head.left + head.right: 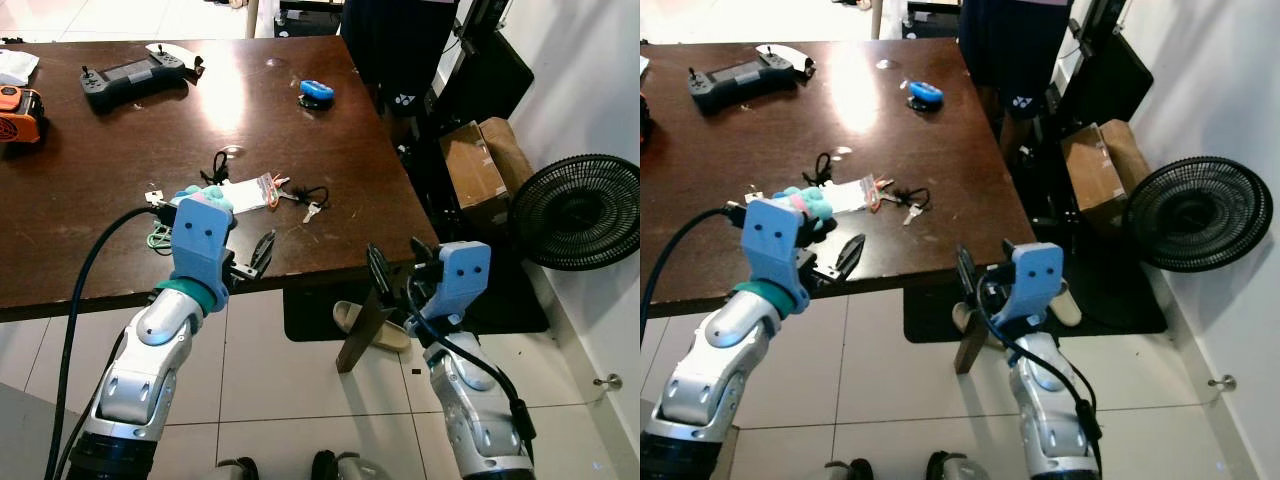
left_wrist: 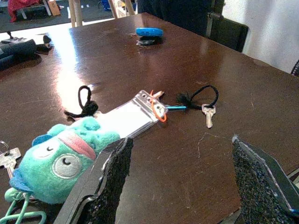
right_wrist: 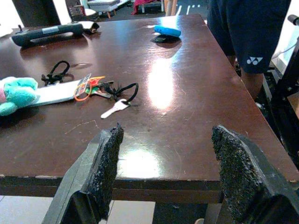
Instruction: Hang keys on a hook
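The keys lie on the dark wooden table (image 1: 120, 190) near its front edge. A silver key (image 1: 312, 211) on a black cord loop (image 2: 202, 94) is joined to a clear card holder (image 1: 248, 195), an orange ring and a teal plush toy (image 2: 60, 156). My left gripper (image 1: 250, 262) is open and low over the table edge, just short of the plush, with its fingers (image 2: 112, 177) spread wide. My right gripper (image 1: 398, 265) is also open, at the table's front edge right of the keys, facing the key (image 3: 114, 108) across the tabletop.
A black game controller (image 1: 130, 75), a blue object (image 1: 316, 90) and an orange device (image 1: 15, 115) sit farther back on the table. A person in dark shorts (image 1: 1005, 40) stands at the far right corner. A black fan (image 1: 580, 210), a cardboard box (image 1: 475, 170) and a slipper (image 1: 370, 325) are on the floor.
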{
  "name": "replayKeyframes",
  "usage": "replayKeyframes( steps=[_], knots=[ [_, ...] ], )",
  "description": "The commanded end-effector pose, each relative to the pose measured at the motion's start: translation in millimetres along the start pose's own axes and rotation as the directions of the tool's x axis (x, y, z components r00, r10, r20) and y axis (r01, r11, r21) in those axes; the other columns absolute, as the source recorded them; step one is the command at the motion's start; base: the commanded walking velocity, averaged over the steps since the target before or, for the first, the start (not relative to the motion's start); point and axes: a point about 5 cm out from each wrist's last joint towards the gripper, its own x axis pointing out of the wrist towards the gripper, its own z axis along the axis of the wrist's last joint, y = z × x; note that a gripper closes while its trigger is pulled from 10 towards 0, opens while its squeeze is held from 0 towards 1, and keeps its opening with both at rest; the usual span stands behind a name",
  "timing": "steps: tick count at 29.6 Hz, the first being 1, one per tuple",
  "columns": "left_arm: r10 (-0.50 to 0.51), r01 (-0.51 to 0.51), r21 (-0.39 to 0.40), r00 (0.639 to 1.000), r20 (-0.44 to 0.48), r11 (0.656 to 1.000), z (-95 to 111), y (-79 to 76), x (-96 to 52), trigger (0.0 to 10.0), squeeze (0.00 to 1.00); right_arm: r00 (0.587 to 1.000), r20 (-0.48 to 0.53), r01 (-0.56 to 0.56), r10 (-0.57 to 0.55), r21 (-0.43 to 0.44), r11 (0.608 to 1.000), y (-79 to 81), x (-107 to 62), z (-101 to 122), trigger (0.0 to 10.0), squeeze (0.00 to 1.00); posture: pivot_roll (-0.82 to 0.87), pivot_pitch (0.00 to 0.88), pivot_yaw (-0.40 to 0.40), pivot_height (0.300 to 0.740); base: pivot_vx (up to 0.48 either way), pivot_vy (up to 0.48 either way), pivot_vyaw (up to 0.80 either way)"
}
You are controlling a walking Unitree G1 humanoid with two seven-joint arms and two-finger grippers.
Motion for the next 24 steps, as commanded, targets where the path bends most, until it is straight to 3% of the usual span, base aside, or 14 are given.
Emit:
replayKeyframes(
  steps=[1,24],
  knots=[
    [-0.014,0.014,-0.002,1.0,-0.021,1.0,-5.9,-3.0,-2.3,10.0,0.0,1.0,-0.017,0.012,-0.012,0.005,1.0,-3.0,-5.0,-4.1,10.0,0.0,-0.13,0.139,0.026,0.74,0.0,0.0,0.0],
    [-0.011,0.011,0.0,1.0,-0.025,1.0,-7.7,-3.3,-2.7,10.0,0.0,1.0,-0.018,0.008,-0.007,0.011,1.0,-1.9,-5.1,-4.6,10.0,0.0,-0.13,0.144,0.026,0.74,0.0,0.0,0.0]
  ],
)
